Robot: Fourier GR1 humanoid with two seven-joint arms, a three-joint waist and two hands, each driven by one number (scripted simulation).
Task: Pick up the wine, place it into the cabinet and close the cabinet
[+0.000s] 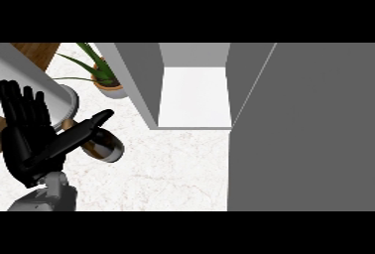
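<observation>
Left hand (29, 131) is at the left edge of the head view, grey forearm (47, 196) coming up from the near-left corner. Fingers are straight and spread, pointing toward the far side; thumb is stretched out to the right. It grips nothing. Right hand isn't in the frame.

Wine bottle (102, 144) stands upright on the counter (176, 173), just right of the left hand. The thumb crosses over it, so only the rounded dark body with a silvery end shows; a brown bit sticks out near the thumb's base. Can't tell if the thumb actually touches the bottle or just passes above it.

Cabinet (194, 89) sits at the far middle of the counter, open: grey side walls, pale lit floor inside, nothing in it that I can see. Its door (307, 129) is swung out toward the near side and fills the whole right part of the frame as a flat grey panel.

Potted plant (102, 74) is far left, just left of the cabinet wall. A white rounded object (51, 92) sits at the far left behind the hand's fingers; can't tell what it is.
</observation>
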